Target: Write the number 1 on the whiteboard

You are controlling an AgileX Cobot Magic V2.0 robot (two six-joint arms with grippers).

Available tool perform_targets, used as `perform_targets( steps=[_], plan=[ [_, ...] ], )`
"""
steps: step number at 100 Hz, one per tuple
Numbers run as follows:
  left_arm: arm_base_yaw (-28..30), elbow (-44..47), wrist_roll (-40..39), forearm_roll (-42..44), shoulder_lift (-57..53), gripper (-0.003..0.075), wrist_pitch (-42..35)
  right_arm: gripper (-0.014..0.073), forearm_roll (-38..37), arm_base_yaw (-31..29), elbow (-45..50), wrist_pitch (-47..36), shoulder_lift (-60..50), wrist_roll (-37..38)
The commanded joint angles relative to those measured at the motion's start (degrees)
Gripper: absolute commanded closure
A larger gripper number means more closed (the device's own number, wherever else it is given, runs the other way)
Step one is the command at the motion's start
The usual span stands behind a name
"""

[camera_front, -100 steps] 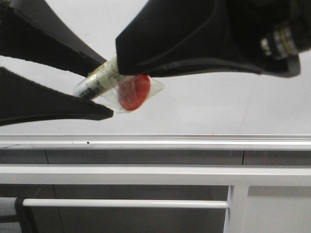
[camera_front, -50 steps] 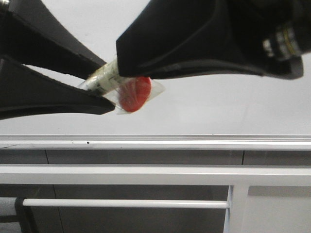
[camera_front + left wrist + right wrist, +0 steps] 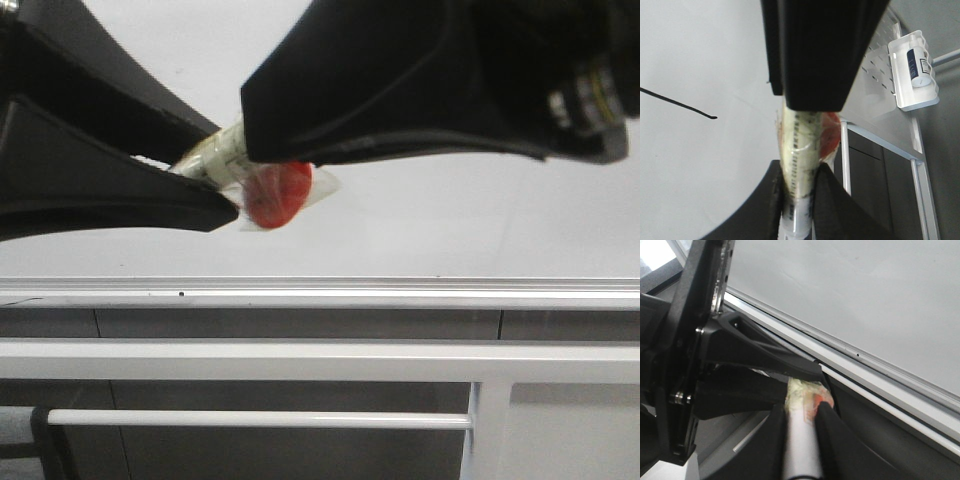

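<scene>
Left hand [image 3: 799, 182] and right hand [image 3: 801, 415] hide most of marker [image 3: 799, 145].

Glossy smooth whiteboard [image 3: 420, 230]; brushed aluminium ledge [image 3: 320, 292]. Matt black plastic gripper fingers [image 3: 812, 50]. Marker [image 3: 799, 150] wrapped in clear crinkled film; shiny red cap [image 3: 277, 194].

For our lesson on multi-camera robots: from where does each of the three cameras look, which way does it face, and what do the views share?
Front view: faces forward at the whiteboard; left end effector and right end effector meet on the marker.
Left wrist view: on the left arm, looking along its fingers at the board and the number 1.
Right wrist view: on the right arm, looking along the marker barrel toward the left end effector and board ledge.
Shared: marker, whiteboard.
</scene>
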Motion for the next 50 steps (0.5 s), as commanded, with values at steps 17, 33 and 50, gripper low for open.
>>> perform_targets(
  steps=[17,33,50],
  plan=[
    [-0.34,-1.72,-4.00,-0.45,-1.34,0.0741,-1.60,0.0056,-4.08,-0.28,-2.20,-8.68,-4.07,-0.81],
    [-0.34,-1.72,-8.56,-0.45,-2.31,0.0741,-1.60,0.0142,-7.08,-0.28,-2.20,-10.02,-7.89,-2.44],
    [-0.34,-1.36,-14.10,-0.56,-3.31,0.0741,-1.16,0.0297,-7.25,-0.28,-2.20,-10.62,-12.93,-9.17]
  ],
)
